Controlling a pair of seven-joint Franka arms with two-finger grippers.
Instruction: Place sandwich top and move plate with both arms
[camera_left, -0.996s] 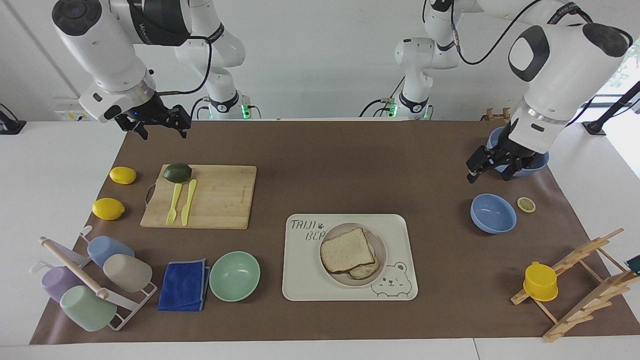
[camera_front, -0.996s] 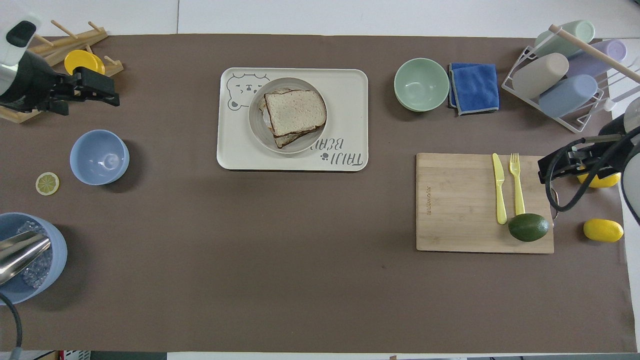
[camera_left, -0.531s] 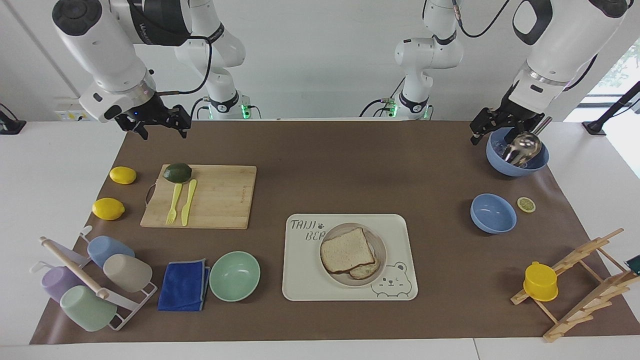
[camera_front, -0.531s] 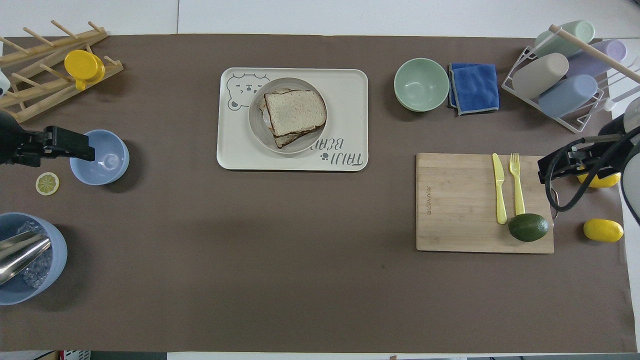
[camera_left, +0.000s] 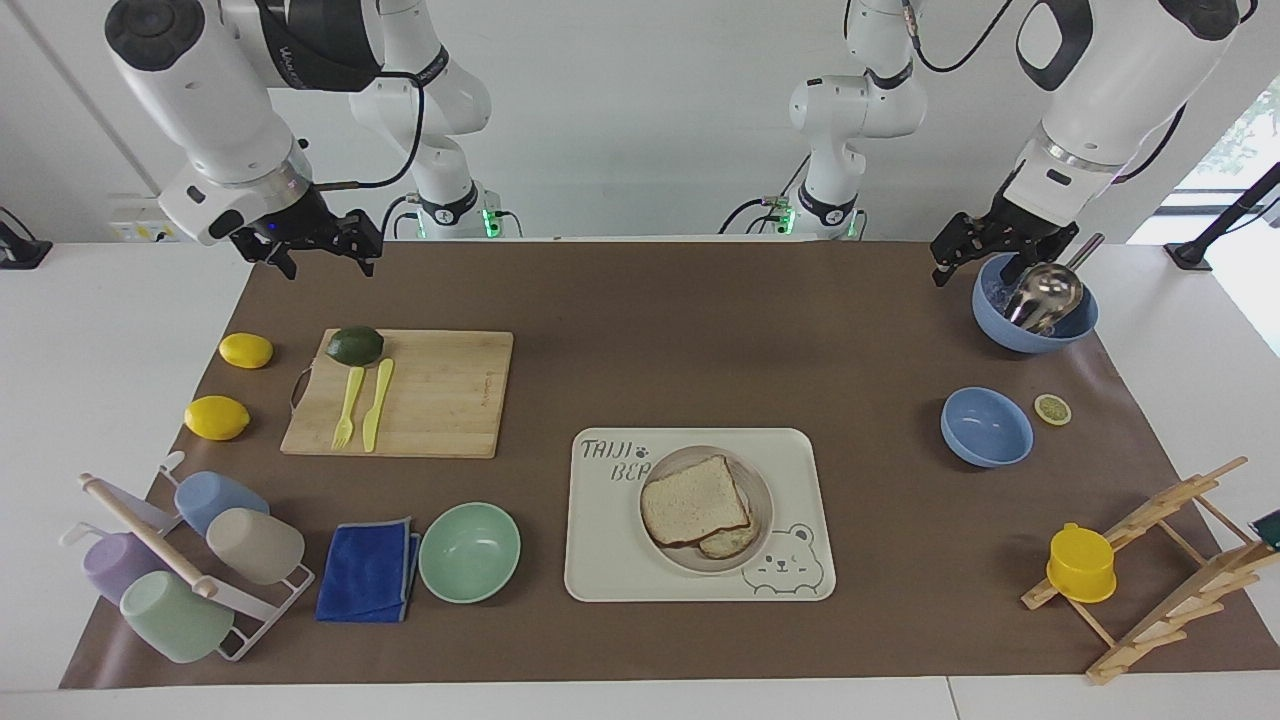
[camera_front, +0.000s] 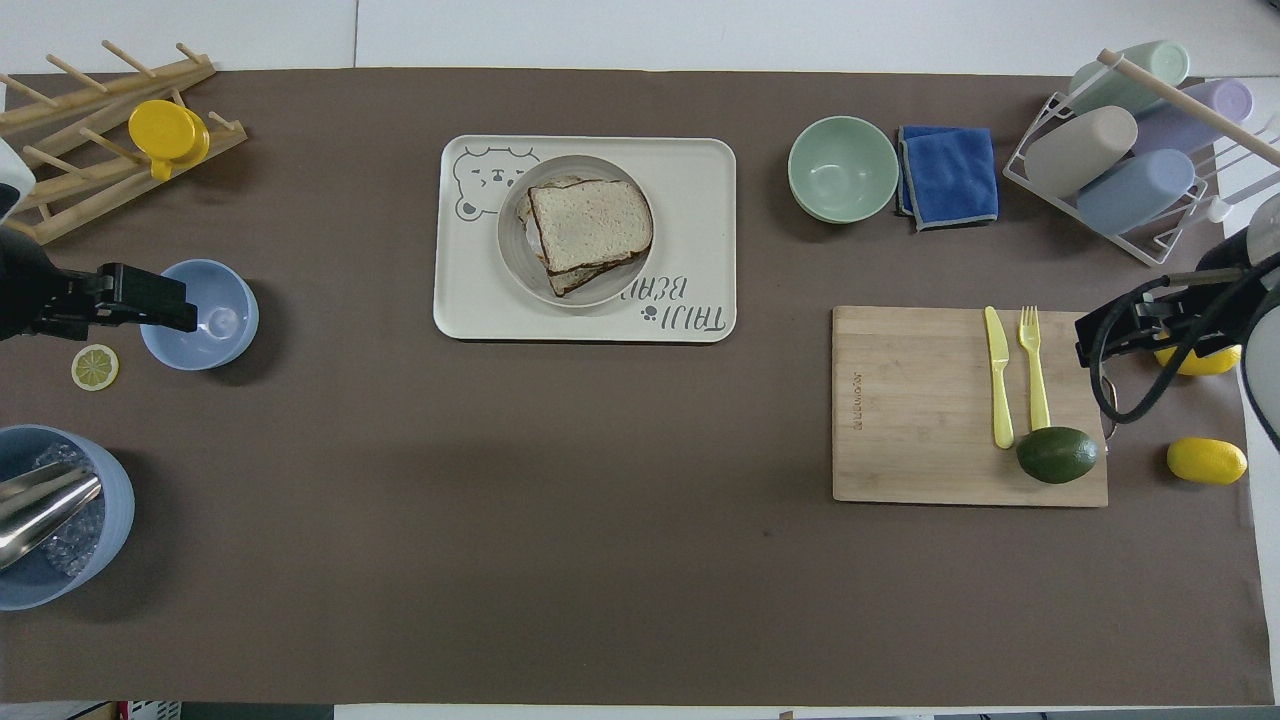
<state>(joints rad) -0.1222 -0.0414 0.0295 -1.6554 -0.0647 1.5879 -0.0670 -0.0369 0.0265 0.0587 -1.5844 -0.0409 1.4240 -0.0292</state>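
Observation:
The sandwich top (camera_left: 694, 498) (camera_front: 590, 224), a light slice with a brown crust, lies on another slice on the round beige plate (camera_left: 764, 497) (camera_front: 511, 243). The plate sits on the cream bear tray (camera_left: 610, 560) (camera_front: 700, 180). My left gripper (camera_left: 975, 258) (camera_front: 150, 300) hangs open and empty in the air, beside the small blue bowl. My right gripper (camera_left: 322, 250) (camera_front: 1110, 335) hangs open and empty above the mat near the cutting board's corner. Neither gripper is near the plate.
A bamboo cutting board (camera_left: 440, 395) carries an avocado, a yellow fork and a yellow knife. Two lemons (camera_left: 217, 417) lie beside it. A mint-green bowl (camera_left: 469, 551), a blue cloth, a cup rack (camera_left: 170, 560), a small blue bowl (camera_left: 986, 427), a lemon slice and a wooden rack with a yellow cup (camera_left: 1081, 563) also stand around.
My left arm has lifted and drawn back toward the robots, to beside the small blue bowl. The right arm has stayed still. The sandwich has not moved.

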